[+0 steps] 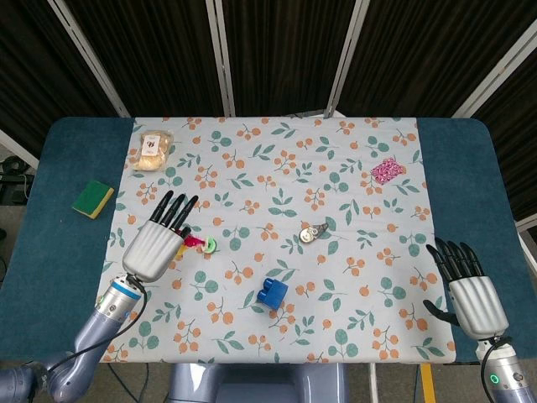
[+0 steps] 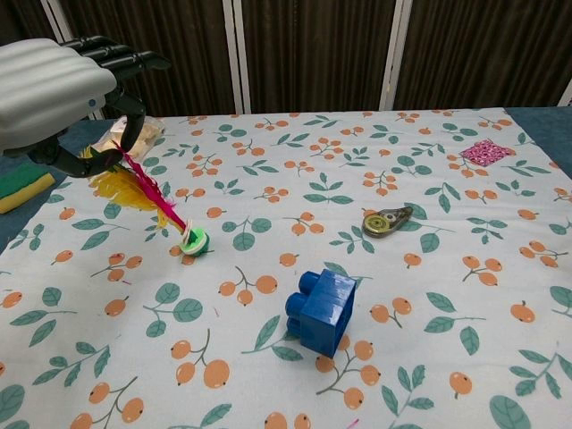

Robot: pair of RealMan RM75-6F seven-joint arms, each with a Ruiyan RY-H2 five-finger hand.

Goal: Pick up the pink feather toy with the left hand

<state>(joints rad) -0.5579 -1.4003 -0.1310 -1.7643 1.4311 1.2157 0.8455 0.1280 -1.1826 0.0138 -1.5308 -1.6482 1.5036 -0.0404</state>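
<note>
The pink feather toy (image 2: 165,204) has pink and yellow feathers and a green-and-white round base (image 2: 194,239). It leans left, with its base low at the cloth. My left hand (image 2: 55,89) is over the feather tips, and its thumb and fingers pinch them. In the head view the left hand (image 1: 159,239) covers most of the feathers; only a pink strip and the base (image 1: 207,244) show to its right. My right hand (image 1: 470,290) hovers open at the table's front right edge, holding nothing.
A blue brick (image 2: 323,308) lies in front of the toy, to its right. A grey tape measure (image 2: 386,221) sits mid-table, a pink patch (image 1: 385,170) far right. A green sponge (image 1: 92,197) and a bagged snack (image 1: 152,151) lie at the left.
</note>
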